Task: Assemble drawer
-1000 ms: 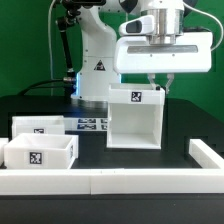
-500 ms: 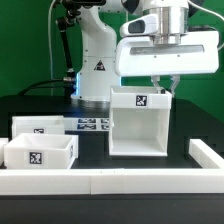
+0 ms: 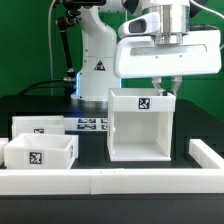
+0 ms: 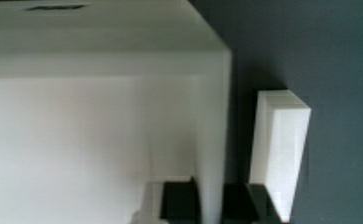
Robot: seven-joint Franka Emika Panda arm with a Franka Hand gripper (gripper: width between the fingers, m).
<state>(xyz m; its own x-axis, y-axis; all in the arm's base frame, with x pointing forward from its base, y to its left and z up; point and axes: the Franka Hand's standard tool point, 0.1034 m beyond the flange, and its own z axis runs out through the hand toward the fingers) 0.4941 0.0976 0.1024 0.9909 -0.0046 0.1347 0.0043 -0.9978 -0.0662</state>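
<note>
The drawer shell (image 3: 140, 130), a tall white open-fronted box with a square tag on its top front edge, stands on the black table right of centre in the exterior view. My gripper (image 3: 161, 86) comes down from above and is shut on the shell's right wall at its top edge. In the wrist view the two dark fingers (image 4: 178, 202) straddle that wall (image 4: 217, 130), with the gripper (image 4: 222, 203) closed on it. Two shallow white trays stand at the exterior view's left, one behind (image 3: 38, 124) and one in front (image 3: 40, 152), each tagged.
The low white border rail (image 3: 110, 181) runs along the front and turns up at the exterior view's right (image 3: 207, 155). The marker board (image 3: 92, 124) lies flat behind the trays. A white bar (image 4: 284, 150) shows beside the shell in the wrist view. The robot base stands behind.
The shell, held by my gripper, has slid toward the front and slightly to the exterior view's right. The trays have not moved.
</note>
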